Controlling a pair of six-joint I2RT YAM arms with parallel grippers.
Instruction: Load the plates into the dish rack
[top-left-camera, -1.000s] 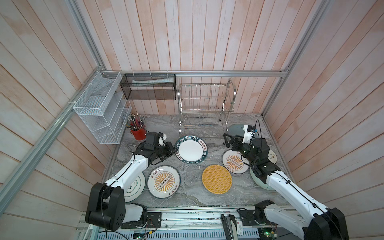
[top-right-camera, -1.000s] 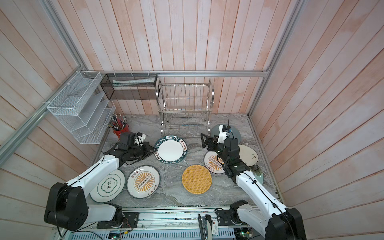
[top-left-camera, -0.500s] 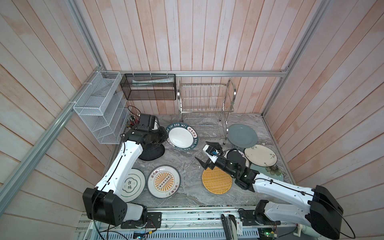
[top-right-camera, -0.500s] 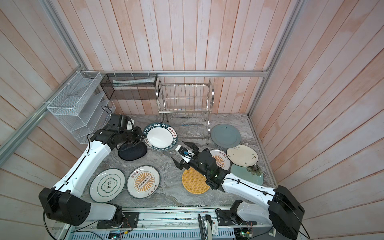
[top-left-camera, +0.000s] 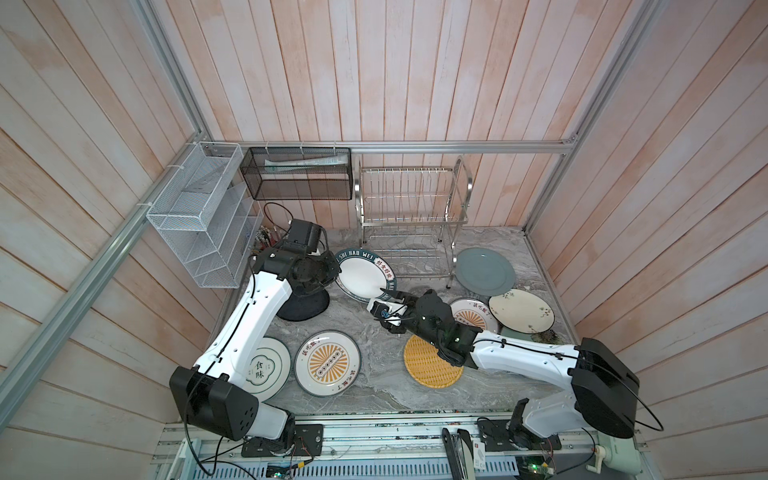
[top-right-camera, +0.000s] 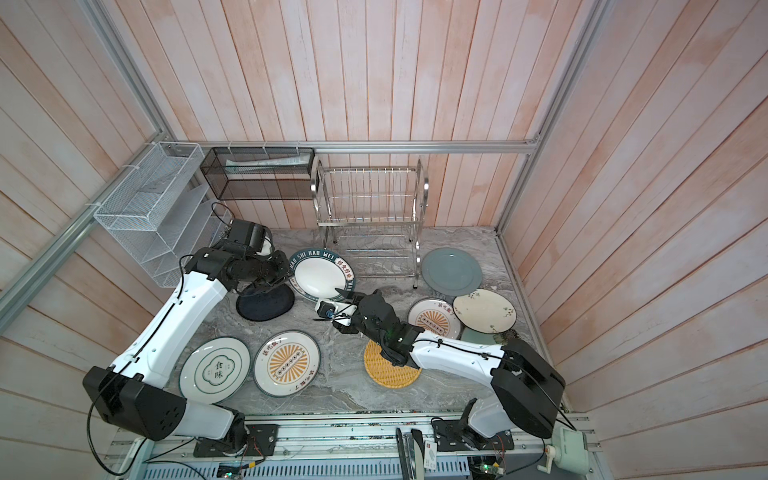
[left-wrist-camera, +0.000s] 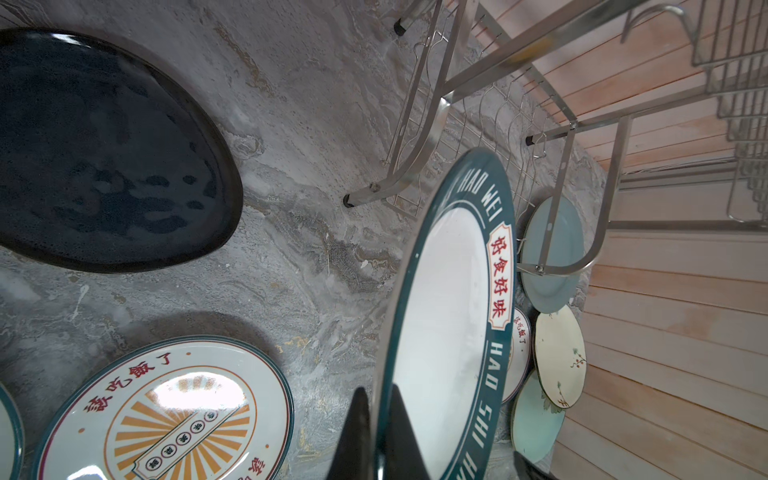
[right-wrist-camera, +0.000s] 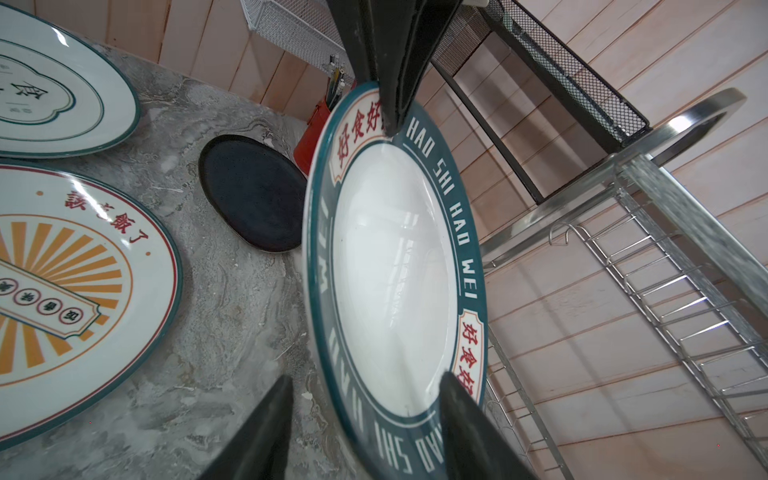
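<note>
Plate: the round white plate with the dark teal lettered rim (top-left-camera: 365, 274) is lifted off the grey marble bench (top-left-camera: 374, 399) and tilted up on edge

Plate to rack: it hangs just in front of the shiny steel wire dish rack (top-left-camera: 411, 216), by the front corner on my left arm's side; I see no plate in the rack yet

Left pincer: my left pincer (left-wrist-camera: 377, 392) is clamped tight on the plate's rim and carries it

Right pincer: my right pincer (right-wrist-camera: 365, 376) is partly open with nothing in its grip; one finger sits behind the plate and the other over its face, with a clear gap on the back side

Key relation: the plate lies straight ahead of my right pincer, its rim already between the jaws

Axis: my two pincers sit at opposite ends of one diameter, which runs across the bench from my left arm to my right

Nearer arm: the left has the plate, the right is only straddling it

Next, as I judge: the right jaws must pinch squarely on the rim before the left can let go
</note>
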